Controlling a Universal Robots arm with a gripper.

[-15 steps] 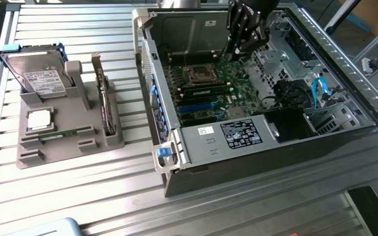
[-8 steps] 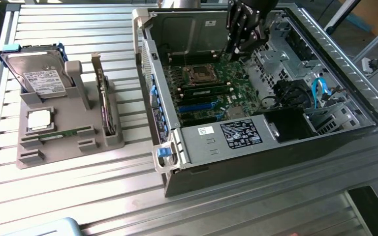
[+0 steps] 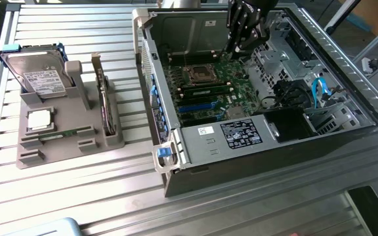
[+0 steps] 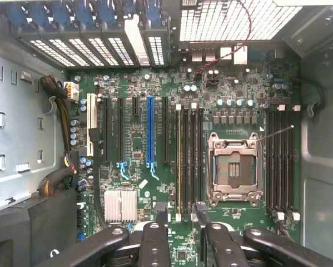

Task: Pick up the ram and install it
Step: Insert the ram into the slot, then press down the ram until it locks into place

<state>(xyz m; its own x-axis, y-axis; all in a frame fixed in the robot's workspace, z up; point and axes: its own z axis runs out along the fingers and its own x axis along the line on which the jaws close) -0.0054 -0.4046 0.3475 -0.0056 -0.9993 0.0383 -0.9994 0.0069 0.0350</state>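
the black end effector [image 3: 240, 48] hangs inside the open grey metal computer case [image 3: 346, 64], over the green main board [image 3: 236, 98]. its two fingers [image 4: 155, 245] are only a little apart, and nothing is between them.

the ram [image 3: 205, 91], a long thin green stick with a row of small black chips, stands on its edge in a black slot on the board, near the square silver chip socket [image 3: 198, 73]. in the exterior view it lies at about 7 o'clock from the end effector, near it but not touching. its long side runs from about 9 o'clock to 3 o'clock there.

in the wrist view the ram [image 4: 179, 161] is one thin pale line, seen edge on. that line points straight into the gap of the end effector [image 4: 181, 222]. so one finger stands on each side of the stick's line, near its end. i think the ram sits in its slot and is not held. i cannot tell if it is pushed all the way down.

well apart, at about 8 o'clock from the end effector in the exterior view, a grey plastic holder [image 3: 51, 147] sits on the ribbed metal surface [image 3: 77, 196]. a small thin green strip [image 3: 67, 132] stands on its edge in it. it may be a second stick, but i cannot tell.
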